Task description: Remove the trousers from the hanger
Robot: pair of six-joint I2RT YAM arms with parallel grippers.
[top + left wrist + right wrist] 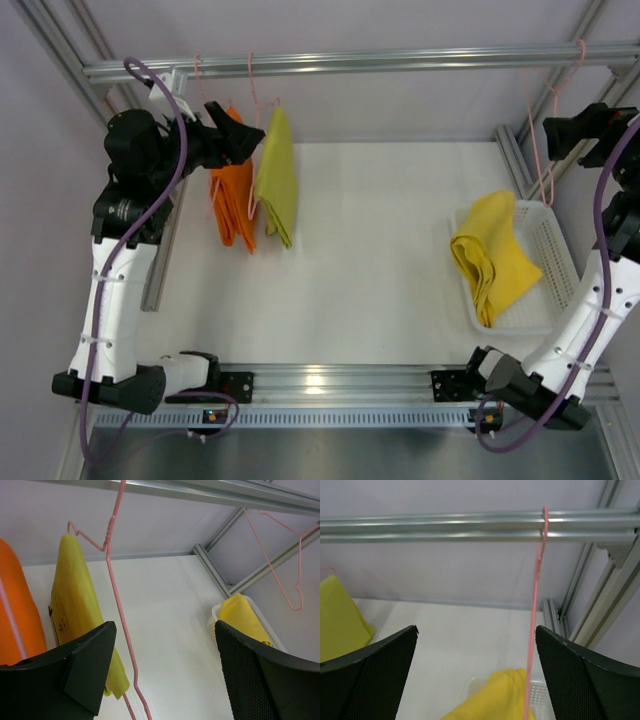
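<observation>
Trousers, three: yellow pair point(495, 258) done, off its hanger, lying in basket point(556, 250); orange pair point(232, 205) and yellow-green pair point(277, 175) hung on pink hangers point(116, 600), outstanding; left pincer point(165, 645) and right pincer point(475, 645) both released, empty.

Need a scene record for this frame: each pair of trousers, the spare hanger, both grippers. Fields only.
orange trousers: hanging from the rail, left side
yellow-green trousers: hanging just right of the orange pair
yellow trousers: off the hanger, lying in the white basket, right side
empty hanger: pink, on the rail above the basket
left gripper: open, up by the yellow-green trousers
right gripper: open, at the empty hanger, holding nothing
remaining: two pairs
</observation>
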